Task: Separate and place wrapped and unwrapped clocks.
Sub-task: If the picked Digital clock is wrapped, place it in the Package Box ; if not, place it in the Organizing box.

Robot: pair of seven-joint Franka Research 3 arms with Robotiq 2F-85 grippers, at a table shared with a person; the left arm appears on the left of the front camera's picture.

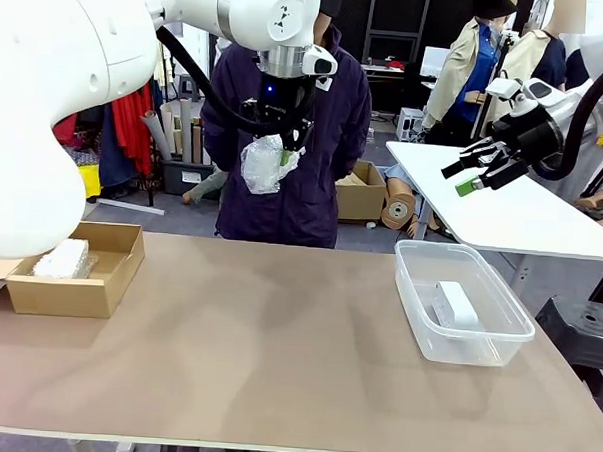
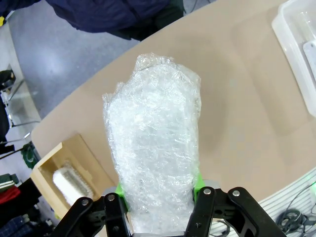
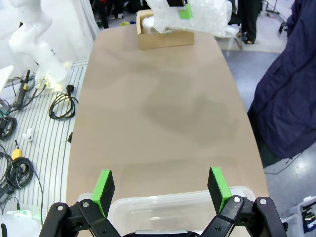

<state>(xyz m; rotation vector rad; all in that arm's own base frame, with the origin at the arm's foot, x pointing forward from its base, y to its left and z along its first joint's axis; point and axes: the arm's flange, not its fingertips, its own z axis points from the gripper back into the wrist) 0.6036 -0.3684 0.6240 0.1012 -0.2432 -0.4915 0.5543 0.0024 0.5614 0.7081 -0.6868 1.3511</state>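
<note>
Upper centre of the front view, held bundle: a bubble-wrapped clock (image 1: 265,162) hangs in the air above the worktop, in front of the person's dark jacket; in the left wrist view it rises from the bottom edge as a tall whitish bundle (image 2: 154,163).
Left gripper: left gripper (image 1: 285,145) pinches the wrapped clock at one end, green pads (image 2: 198,181) pressed against the wrap on both sides.
Second bundle: another wrapped clock (image 1: 62,260) lies inside the cardboard box (image 1: 99,289) at the left edge of the front view; it shows at lower left of the left wrist view too (image 2: 73,181).
Bare clock: white unwrapped clock (image 1: 455,304) lies flat on the floor of the clear plastic tub (image 1: 418,301), right of centre in the front view.
Right gripper: right gripper (image 1: 473,173) held high at upper right of the front view, clear of the worktop, fingers spread wide with nothing between them; right wrist view shows its green pads (image 3: 104,185) well apart above the tub rim (image 3: 163,201).
Worktop: brown worktop (image 1: 266,355) bare between box and tub.
Person: stands at the far side, centre of the front view, just behind the held bundle (image 1: 319,177).
</note>
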